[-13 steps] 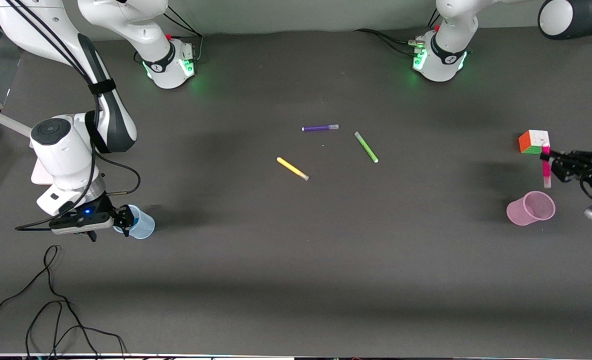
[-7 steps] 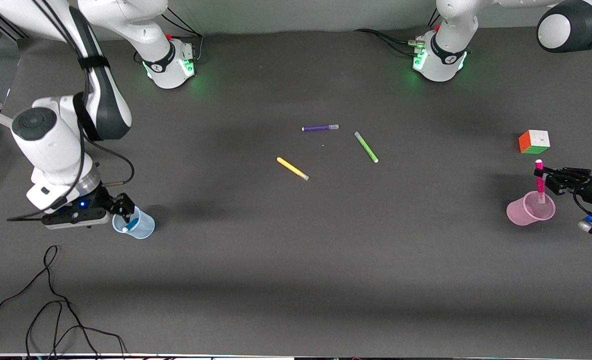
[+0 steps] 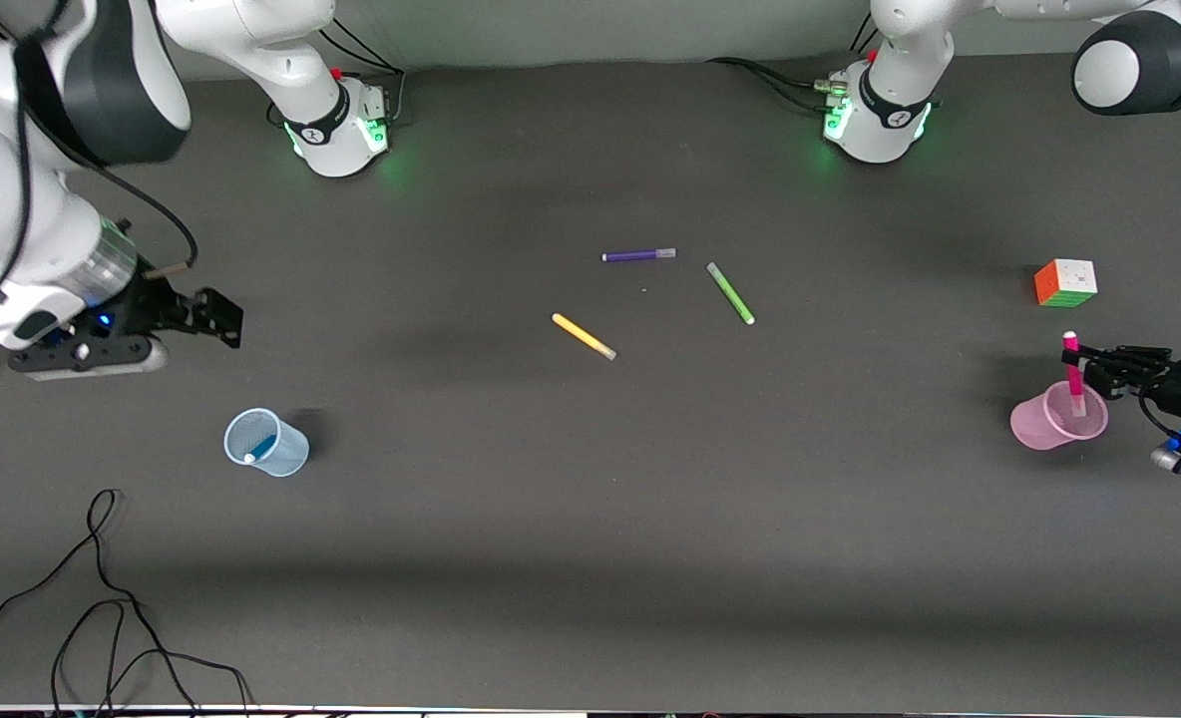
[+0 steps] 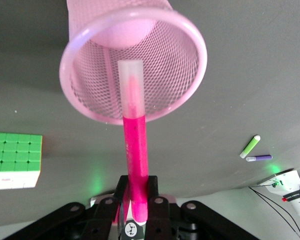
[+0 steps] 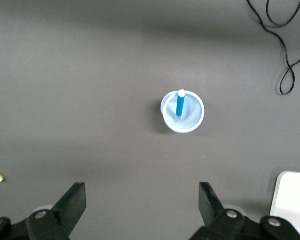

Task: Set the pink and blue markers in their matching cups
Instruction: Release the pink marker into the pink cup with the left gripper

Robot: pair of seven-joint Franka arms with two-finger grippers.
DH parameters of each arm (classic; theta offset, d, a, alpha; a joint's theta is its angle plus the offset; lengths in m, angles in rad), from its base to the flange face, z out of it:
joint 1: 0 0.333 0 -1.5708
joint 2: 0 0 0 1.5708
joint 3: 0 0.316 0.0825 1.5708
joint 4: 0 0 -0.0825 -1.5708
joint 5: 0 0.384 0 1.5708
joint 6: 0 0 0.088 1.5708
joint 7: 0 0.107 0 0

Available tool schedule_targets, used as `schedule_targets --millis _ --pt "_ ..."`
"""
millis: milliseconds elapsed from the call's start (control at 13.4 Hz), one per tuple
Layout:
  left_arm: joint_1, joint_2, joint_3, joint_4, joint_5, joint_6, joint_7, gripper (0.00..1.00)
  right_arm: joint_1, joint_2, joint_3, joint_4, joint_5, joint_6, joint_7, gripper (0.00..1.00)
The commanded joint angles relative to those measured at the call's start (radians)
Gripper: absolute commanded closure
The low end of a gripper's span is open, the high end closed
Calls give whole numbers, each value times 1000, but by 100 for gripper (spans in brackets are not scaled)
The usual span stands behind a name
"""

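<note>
The left claw (image 4: pixel 136 212) clamps the pink marker (image 4: pixel 135 155), whose pale end pokes into the pink cup (image 4: pixel 190 55), with a colour cube (image 4: pixel 15 160) beside it on the table (image 4: pixel 250 75).

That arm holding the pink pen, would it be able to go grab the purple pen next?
Probably not right away. The left gripper is shut on the pink marker, whose lower end sits in the pink cup. Once it lets go, the purple marker lies in the open with nothing over it.

White arms, black joints, green-lit bases
</note>
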Motion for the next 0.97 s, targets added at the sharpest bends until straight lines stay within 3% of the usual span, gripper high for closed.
schedule_targets --millis 0,75,374,523,673,748,897 --pt "-1 17 2 32 5 10 29 23 -2 29 1 31 26 -43 18 0" --pt "-4 17 2 32 8 9 29 0 -3 46 1 32 38 -34 18 0" --pt "-20 -9 4 41 13 -13 22 0 -3 37 1 37 41 -29 14 0" --pt "-59 -89 1 34 81 -17 12 0 -5 12 -3 49 44 -31 11 0" --pt "-96 -202 -1 -3 100 -37 11 0 -9 -20 -9 48 97 -43 12 0" --pt "-119 -288 1 -75 102 -18 -1 0 -20 -44 -12 40 160 -60 6 0" --pt "-187 -484 1 -225 123 33 -50 0 -34 -86 -10 32 176 -97 0 0"
